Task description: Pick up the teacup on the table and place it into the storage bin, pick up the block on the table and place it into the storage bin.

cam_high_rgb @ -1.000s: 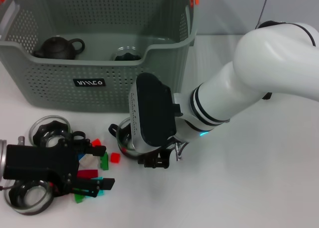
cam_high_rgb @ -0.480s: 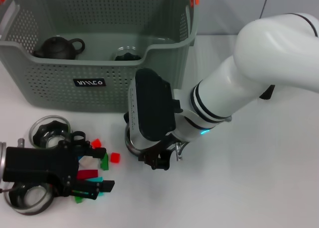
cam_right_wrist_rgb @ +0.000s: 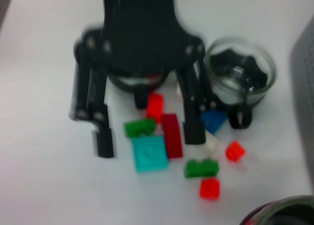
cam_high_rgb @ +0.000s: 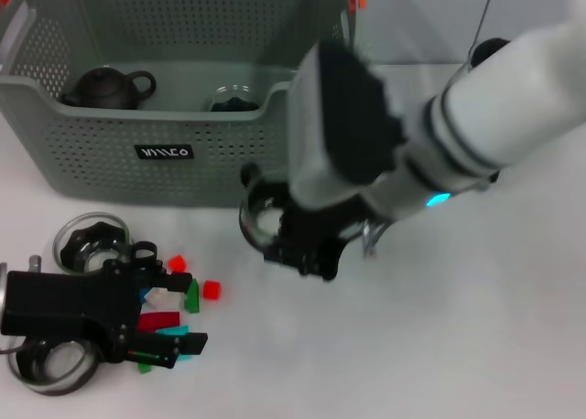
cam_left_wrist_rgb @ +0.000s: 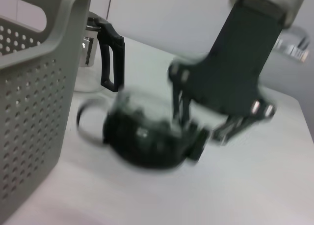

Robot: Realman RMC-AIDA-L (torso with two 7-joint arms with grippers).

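Note:
My right gripper (cam_high_rgb: 298, 250) is shut on the glass teacup (cam_high_rgb: 261, 216) and holds it above the table, just in front of the storage bin (cam_high_rgb: 110, 167). The left wrist view shows the same teacup (cam_left_wrist_rgb: 142, 141), dark and blurred, in the right gripper (cam_left_wrist_rgb: 196, 136). Low at the near left, my left gripper (cam_high_rgb: 188, 311) stands open over a heap of coloured blocks, with a green block (cam_high_rgb: 192, 297) between its fingers. In the right wrist view the left gripper (cam_right_wrist_rgb: 147, 136) straddles a red block (cam_right_wrist_rgb: 154, 106) and a cyan block (cam_right_wrist_rgb: 148, 154).
The bin holds a dark teapot (cam_high_rgb: 110, 85) and a glass cup (cam_high_rgb: 233, 99). Two more glass cups (cam_high_rgb: 92, 241) (cam_high_rgb: 50, 364) sit beside the left gripper. A glass pitcher with a black handle (cam_left_wrist_rgb: 100, 48) stands past the bin's corner. Loose red blocks (cam_high_rgb: 211, 290) lie on the table.
The right arm has risen and swung toward the bin, lifting the teacup off the table. The left gripper has stayed over the blocks.

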